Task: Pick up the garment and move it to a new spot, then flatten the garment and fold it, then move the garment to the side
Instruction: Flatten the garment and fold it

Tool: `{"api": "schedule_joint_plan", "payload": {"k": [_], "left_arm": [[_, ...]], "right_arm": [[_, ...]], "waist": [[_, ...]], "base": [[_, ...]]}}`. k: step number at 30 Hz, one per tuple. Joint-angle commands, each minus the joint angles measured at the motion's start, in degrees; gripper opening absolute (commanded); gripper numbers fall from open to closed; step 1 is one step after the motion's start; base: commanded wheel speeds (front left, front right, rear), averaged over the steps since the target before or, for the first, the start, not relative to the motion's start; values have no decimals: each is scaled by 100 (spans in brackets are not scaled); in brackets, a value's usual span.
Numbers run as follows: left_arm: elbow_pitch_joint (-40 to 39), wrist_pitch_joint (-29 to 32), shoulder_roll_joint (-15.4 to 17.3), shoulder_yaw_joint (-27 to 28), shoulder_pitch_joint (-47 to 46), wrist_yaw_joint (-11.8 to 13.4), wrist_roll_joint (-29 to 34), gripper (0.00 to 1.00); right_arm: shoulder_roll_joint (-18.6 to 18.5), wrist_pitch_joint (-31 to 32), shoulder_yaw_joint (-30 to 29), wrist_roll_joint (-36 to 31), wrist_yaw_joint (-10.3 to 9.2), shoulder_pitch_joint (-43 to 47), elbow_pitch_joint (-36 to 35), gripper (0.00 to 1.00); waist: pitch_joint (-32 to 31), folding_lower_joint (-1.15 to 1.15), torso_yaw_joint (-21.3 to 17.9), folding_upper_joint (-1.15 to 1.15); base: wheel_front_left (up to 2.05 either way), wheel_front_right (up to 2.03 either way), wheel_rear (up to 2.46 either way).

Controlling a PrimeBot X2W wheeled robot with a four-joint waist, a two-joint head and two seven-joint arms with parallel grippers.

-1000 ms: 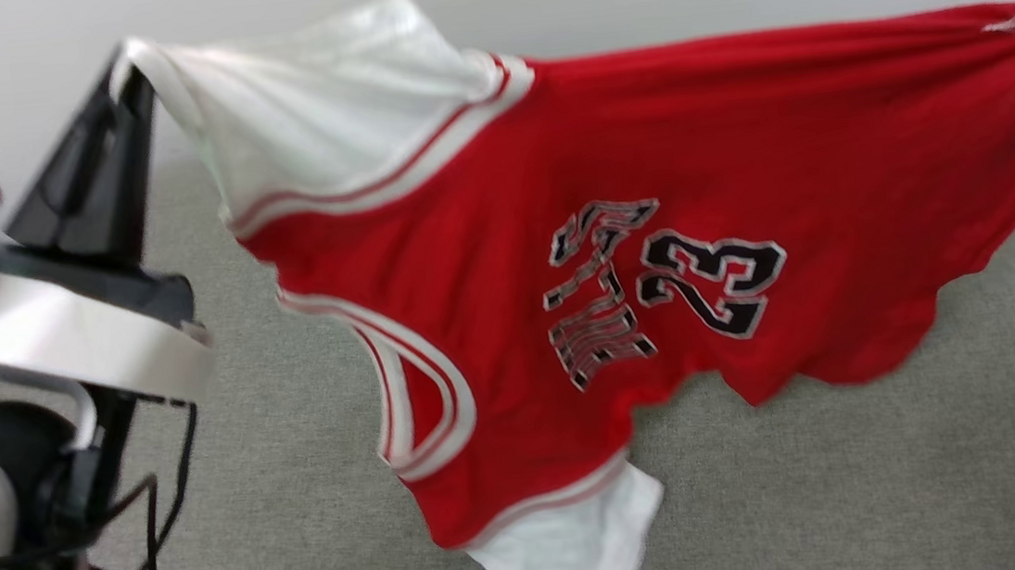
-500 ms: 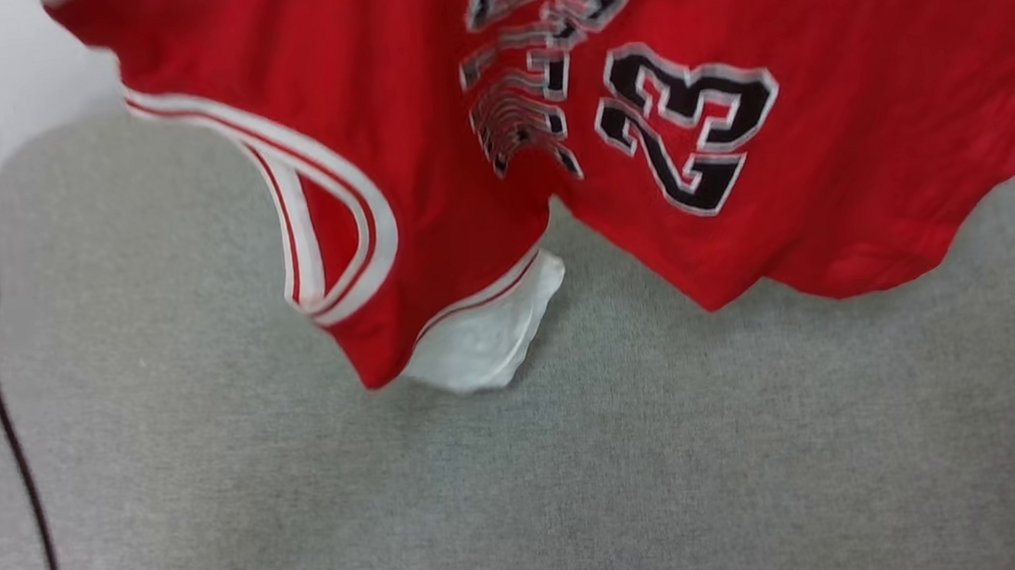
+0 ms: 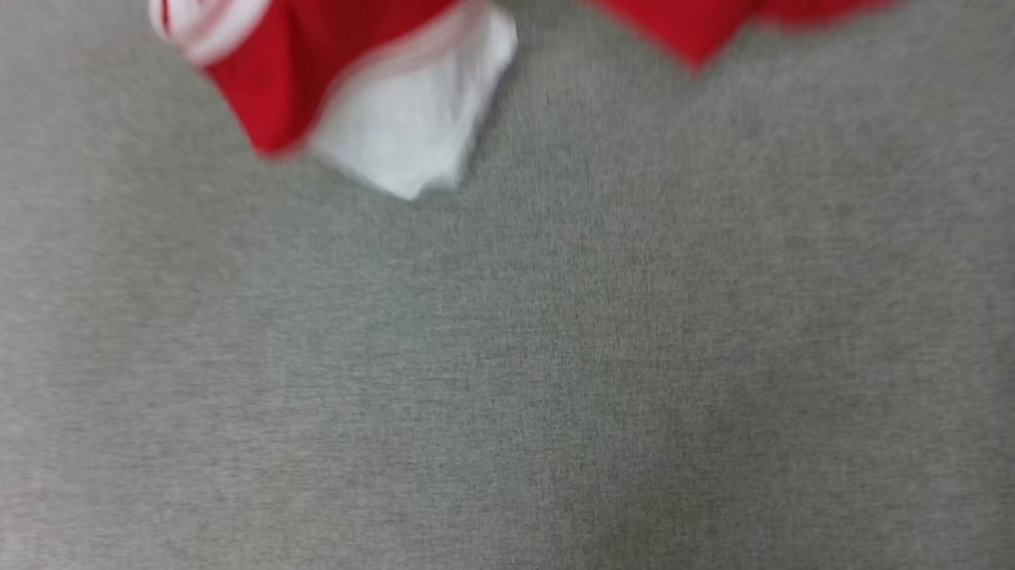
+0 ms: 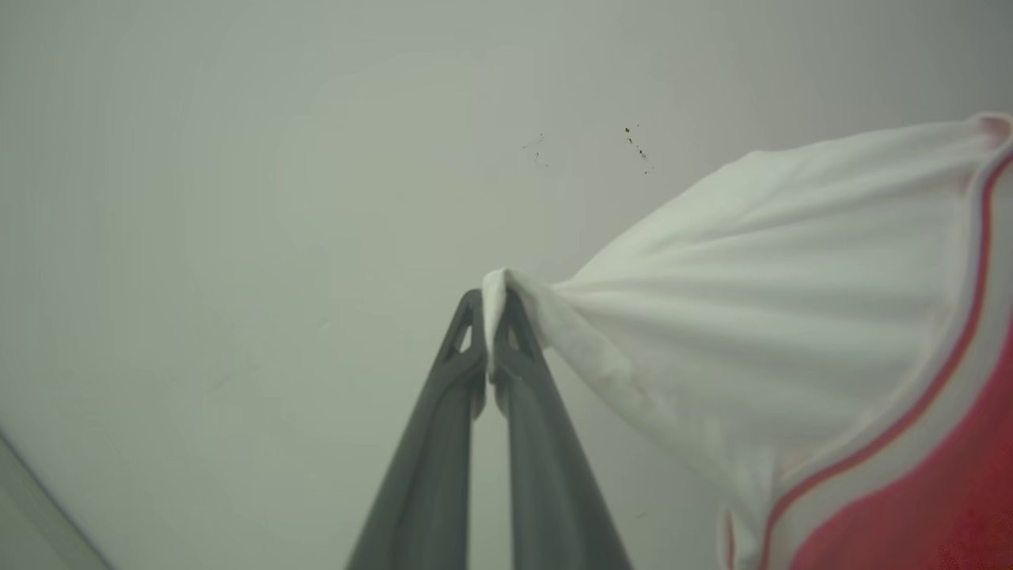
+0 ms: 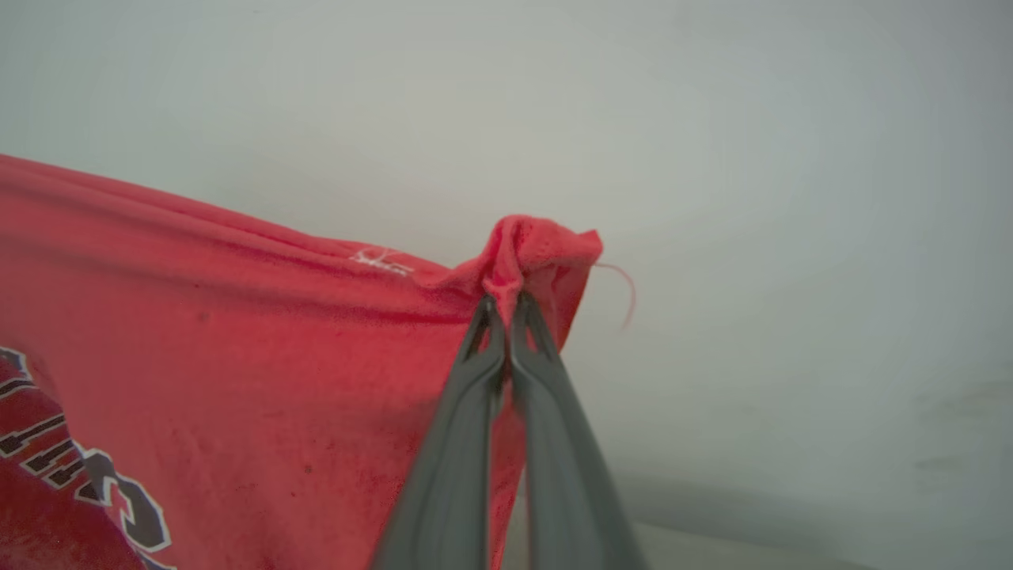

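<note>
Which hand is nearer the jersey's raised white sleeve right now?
Left. The left hand is shut on the edge of the white short sleeve of the red jersey-style shirt; the right hand pinches its bunched red corner, clear of white fabric.

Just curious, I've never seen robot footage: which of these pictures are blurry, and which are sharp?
Head view: shirt smeared, likely motion blur; grey surface fairly sharp. Left wrist view: sharp where the left gripper pinches the shirt; soft, even light, no glare. Right wrist view: right gripper crisp at its tips, blurred lower down.
</note>
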Motion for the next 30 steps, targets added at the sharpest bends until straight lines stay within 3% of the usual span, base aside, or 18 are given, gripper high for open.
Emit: {"api": "schedule_joint_plan", "payload": {"k": [1, 9, 16, 24, 30], "left_arm": [[273, -46, 70, -39, -456, -31, 119, 0], [1919, -972, -327, -389, -2555, -68, 578, 0], [3079, -2058, -773, -596, -3322, 98, 904, 0], [3546, -2801, -1257, -650, -2504, 226, 694, 0], [2960, -2859, -1617, -542, -911, 296, 444, 0]], "right_arm": [[-67, -106, -14, -153, -14, -371, 245, 0], [48, -1201, 58, -863, -17, -2020, 1684, 0], [197, -2349, -104, -1397, -22, -2835, 2790, 0], [276, -3184, -228, -1628, -18, -2489, 3385, 0], [621, -4005, -156, -1407, -14, -1432, 3516, 0]], "waist": [[646, -2, -19, 0], [1378, -2, -40, 0], [1656, -2, 3, 0], [1809, -2, 111, 0], [1549, -2, 150, 0]], "base": [[0, 0, 0], [0, 0, 0], [0, 0, 0], [0, 0, 0], [0, 0, 0]]}}
